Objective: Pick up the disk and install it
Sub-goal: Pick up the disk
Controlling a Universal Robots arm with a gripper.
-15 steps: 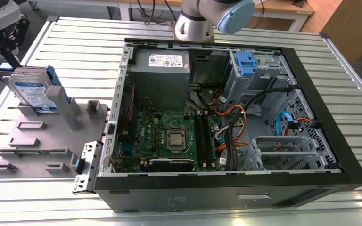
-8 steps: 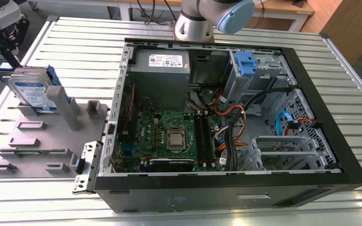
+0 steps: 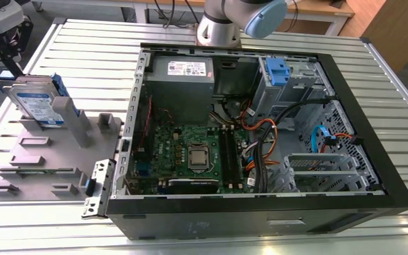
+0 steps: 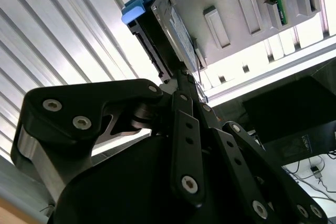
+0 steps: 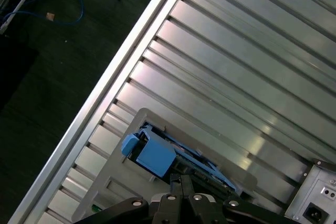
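The disk [image 3: 37, 103] stands on edge on the grey fixture plate [image 3: 41, 164] at the exterior view's left, leaning against a tall grey post [image 3: 73, 122]. It is silver, with a blue-and-white label and blue side rails. My gripper [image 3: 9, 64] hangs just above and behind the disk's upper far corner. In both wrist views the black fingers meet at a point, shut with nothing between them: gripper [image 4: 184, 74] right beside the end of the disk [image 4: 168, 24], and gripper [image 5: 181, 179] by the disk's blue rail [image 5: 152, 156]. I cannot tell whether the tips touch the disk.
An open computer case [image 3: 261, 215] lies on the slatted metal table [image 3: 91, 48], to the exterior view's right of the fixture. It holds a motherboard [image 3: 189, 154], a power supply [image 3: 183, 71], cables and a drive cage with a blue latch [image 3: 278, 71]. The arm's base [image 3: 222, 26] stands behind the case.
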